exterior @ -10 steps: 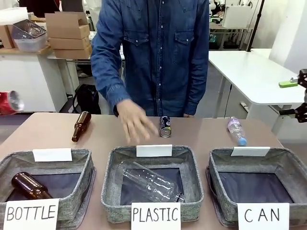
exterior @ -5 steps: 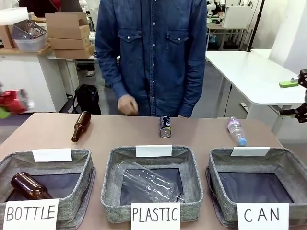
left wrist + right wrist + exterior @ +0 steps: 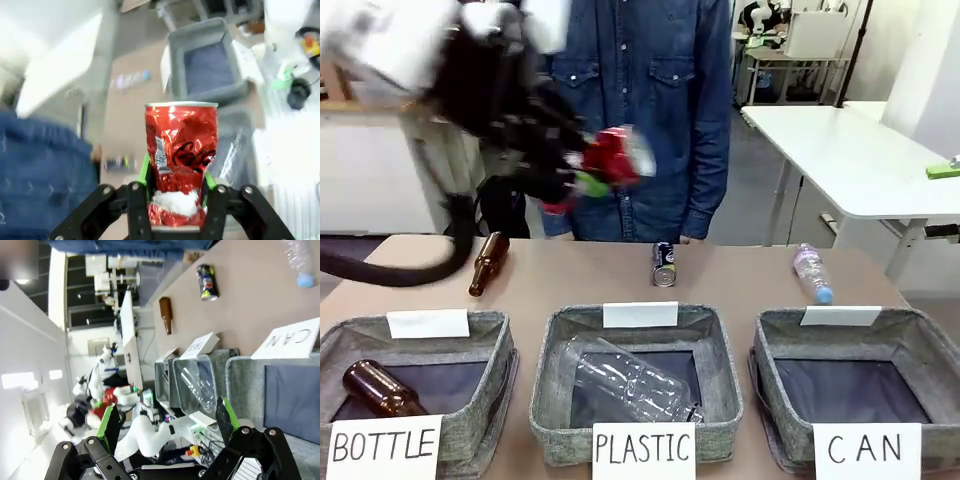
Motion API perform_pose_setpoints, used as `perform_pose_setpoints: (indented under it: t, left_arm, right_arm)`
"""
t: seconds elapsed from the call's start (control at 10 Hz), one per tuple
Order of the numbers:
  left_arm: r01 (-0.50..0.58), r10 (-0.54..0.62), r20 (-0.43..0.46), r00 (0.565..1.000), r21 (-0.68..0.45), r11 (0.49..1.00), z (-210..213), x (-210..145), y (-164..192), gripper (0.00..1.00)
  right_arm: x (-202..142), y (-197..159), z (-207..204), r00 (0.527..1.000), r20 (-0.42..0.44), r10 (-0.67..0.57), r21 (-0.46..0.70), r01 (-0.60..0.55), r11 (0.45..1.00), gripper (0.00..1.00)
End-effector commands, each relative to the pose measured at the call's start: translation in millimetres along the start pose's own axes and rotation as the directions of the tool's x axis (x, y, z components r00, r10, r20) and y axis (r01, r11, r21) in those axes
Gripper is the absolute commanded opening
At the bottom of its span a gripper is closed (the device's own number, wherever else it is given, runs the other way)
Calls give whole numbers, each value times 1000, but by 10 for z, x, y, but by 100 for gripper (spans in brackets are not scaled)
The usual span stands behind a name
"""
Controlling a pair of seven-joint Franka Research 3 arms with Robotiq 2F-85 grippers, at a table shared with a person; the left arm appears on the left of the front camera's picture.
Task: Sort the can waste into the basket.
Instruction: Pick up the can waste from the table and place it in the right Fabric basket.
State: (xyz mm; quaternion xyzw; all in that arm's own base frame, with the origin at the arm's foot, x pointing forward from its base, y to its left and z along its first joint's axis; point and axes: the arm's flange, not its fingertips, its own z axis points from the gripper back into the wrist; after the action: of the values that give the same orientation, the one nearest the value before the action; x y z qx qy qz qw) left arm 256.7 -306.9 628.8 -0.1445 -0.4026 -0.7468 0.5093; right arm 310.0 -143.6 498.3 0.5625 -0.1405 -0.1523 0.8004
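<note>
The dented red can (image 3: 616,158) hangs high above the table's left-middle with my left gripper (image 3: 582,172) shut on it. In the left wrist view the red can (image 3: 181,150) stands upright between the green pads of that gripper (image 3: 175,197). The black can (image 3: 664,264) lies on its side at the far middle of the table, also seen as the black can (image 3: 207,282). At the front right sits the grey basket labelled CAN (image 3: 910,330), holding nothing; the same basket (image 3: 207,65) lies ahead in the left wrist view. My right gripper (image 3: 167,422) is open and holds nothing.
A brown bottle (image 3: 489,263) and a clear plastic bottle (image 3: 812,272) lie on the far table. The PLASTIC bin (image 3: 552,350) holds a clear bottle, and the BOTTLE bin (image 3: 490,345) holds a brown one. A person in a denim shirt (image 3: 650,110) stands at the far side.
My left arm has swung in from the left edge toward the middle, carrying the red can higher. The person's hand has drawn back from the table.
</note>
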Motion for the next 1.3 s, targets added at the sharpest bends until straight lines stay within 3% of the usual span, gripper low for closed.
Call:
perform_pose_setpoints:
  t: [0.0,0.1,0.3,0.4,0.7,0.9,1.2]
  left_arm:
    - [153,-136,122,983,-148,977,-624,285,266,38]
    - [210,-177,153,972,-237,948,-1024,631,150,38]
    - [281,-259,115,959,-281,918,-1764,1000,-120,38]
    - [295,-273,111,955,-300,907,-2175,1120,-164,38]
    - [253,-297,-34,954,-434,865,-3219,1133,-448,38]
    - [230,-307,-121,944,-427,875,-3507,977,-406,38]
    - [178,-252,-124,960,-427,886,-3539,873,-246,38]
  right_arm:
    - [-136,-100,516,993,114,4,-47,1,999,100]
    - [-235,-212,833,986,168,-10,-32,16,999,100]
    - [-464,-399,1234,965,261,-7,-26,15,1000,100]
    - [-281,-256,922,982,188,-26,-33,33,999,100]
    - [-281,-256,922,982,188,-26,-33,33,999,100]
    - [-281,-256,922,982,188,-26,-33,33,999,100]
    - [-281,-256,922,982,188,-26,-33,33,999,100]
